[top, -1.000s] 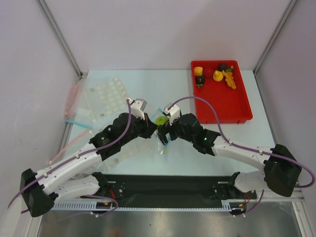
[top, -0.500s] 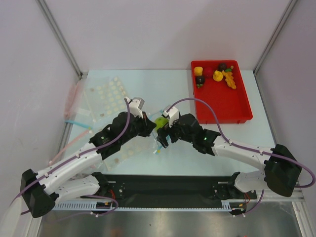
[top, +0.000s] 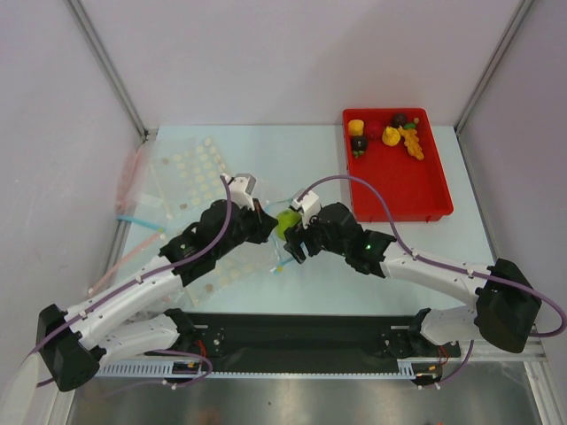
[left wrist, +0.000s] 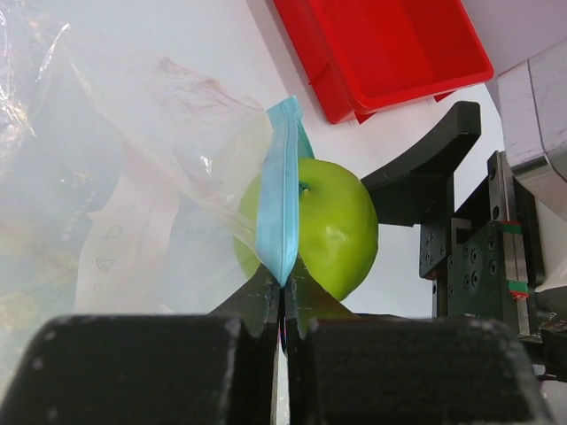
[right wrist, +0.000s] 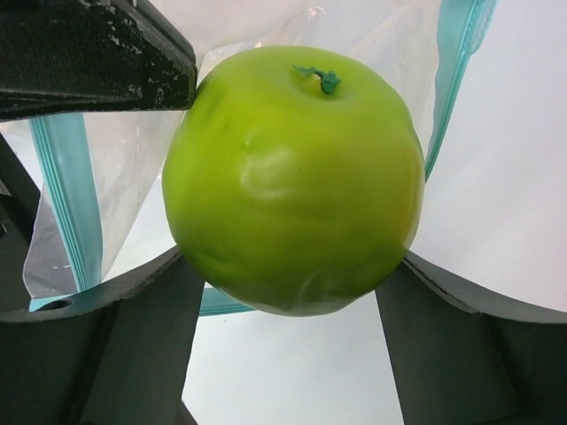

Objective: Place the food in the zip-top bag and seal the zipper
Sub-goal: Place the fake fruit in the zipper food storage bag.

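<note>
Left pincer [left wrist: 283, 290]: is clamped shut on the blue zipper [left wrist: 282, 190] of the clear bag [left wrist: 133, 159].
Right pincer [right wrist: 292, 274]: the green apple [right wrist: 292, 177] is gripped between both fingers (at the bag mouth).

Top external: fixed high at the near side, looked down over the whole table [top: 266, 149]. Left wrist: close, faced the red tray [left wrist: 390, 44]. Right wrist: nearest. All three shared the green apple [top: 287, 220].
</note>
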Motion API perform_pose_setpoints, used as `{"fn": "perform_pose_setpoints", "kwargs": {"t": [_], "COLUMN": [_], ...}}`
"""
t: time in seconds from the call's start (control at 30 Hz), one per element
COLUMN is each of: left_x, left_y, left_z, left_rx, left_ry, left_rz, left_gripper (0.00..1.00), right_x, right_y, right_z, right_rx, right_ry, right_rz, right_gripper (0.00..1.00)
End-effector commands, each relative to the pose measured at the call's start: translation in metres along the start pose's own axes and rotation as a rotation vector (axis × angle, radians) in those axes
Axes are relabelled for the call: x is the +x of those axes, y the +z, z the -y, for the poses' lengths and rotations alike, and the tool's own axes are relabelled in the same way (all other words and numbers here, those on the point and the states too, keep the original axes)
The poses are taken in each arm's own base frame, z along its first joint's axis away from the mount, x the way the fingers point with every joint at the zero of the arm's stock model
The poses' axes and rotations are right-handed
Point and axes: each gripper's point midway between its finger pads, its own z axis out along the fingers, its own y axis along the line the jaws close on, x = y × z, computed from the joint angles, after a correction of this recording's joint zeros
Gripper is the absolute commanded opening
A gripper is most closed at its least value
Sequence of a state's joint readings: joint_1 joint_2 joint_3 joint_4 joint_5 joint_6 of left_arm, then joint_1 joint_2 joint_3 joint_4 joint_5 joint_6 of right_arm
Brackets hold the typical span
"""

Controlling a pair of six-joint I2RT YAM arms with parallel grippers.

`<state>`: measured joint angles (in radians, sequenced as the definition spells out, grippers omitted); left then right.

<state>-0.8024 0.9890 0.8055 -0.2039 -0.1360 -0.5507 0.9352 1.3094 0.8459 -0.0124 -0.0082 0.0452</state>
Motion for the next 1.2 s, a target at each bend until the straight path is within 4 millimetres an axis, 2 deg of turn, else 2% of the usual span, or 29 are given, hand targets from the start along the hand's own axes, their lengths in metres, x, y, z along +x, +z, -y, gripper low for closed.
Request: {"fn": "perform_pose_setpoints", "kwargs": {"t": [0.0,0.2,0.6,0.7,0.73,0.93,1.03,1.07,1.13,1.17], "left_x": [-0.009,-0.012,-0.03,-0.034,-0.035,-0.034,-0.034,-0.033,-0.028,-0.032], "left_y": [-0.004,-0.008,-0.028,-0.034,-0.035,-0.034,-0.033,-0.031,-0.026,-0.025], "left_z": [0.004,0.001,-0.01,-0.011,-0.011,-0.011,-0.014,-0.015,-0.019,-0.015], "left_rx": [0.016,0.004,0.006,0.011,0.014,0.016,0.0,-0.011,-0.039,-0.039], "left_ry": [-0.034,-0.05,-0.13,-0.141,-0.144,-0.138,-0.127,-0.118,-0.094,-0.088], "left_rz": [0.038,0.061,0.198,0.227,0.234,0.227,0.224,0.219,0.185,0.177], "left_gripper": [0.0,0.0,0.0,0.0,0.0,0.0,0.0,0.0,0.0,0.0], "right_x": [-0.053,-0.05,-0.048,-0.045,-0.037,-0.034,-0.032,-0.032,-0.032,-0.031], "right_y": [-0.008,-0.004,0.0,0.004,0.005,0.012,0.014,0.014,0.015,0.015], "right_z": [-0.013,-0.001,0.001,-0.002,-0.003,-0.003,-0.001,0.0,0.004,0.006], "right_rx": [-0.027,0.036,0.016,-0.01,-0.018,-0.028,-0.021,-0.017,-0.006,0.005], "right_ry": [-0.035,-0.015,0.013,0.02,0.025,0.038,0.049,0.059,0.071,0.087], "right_rz": [0.134,0.112,0.101,0.087,0.054,0.027,0.014,0.013,0.014,0.014], "right_gripper": [0.78,0.83,0.87,0.86,0.85,0.76,0.64,0.55,0.46,0.4]}}
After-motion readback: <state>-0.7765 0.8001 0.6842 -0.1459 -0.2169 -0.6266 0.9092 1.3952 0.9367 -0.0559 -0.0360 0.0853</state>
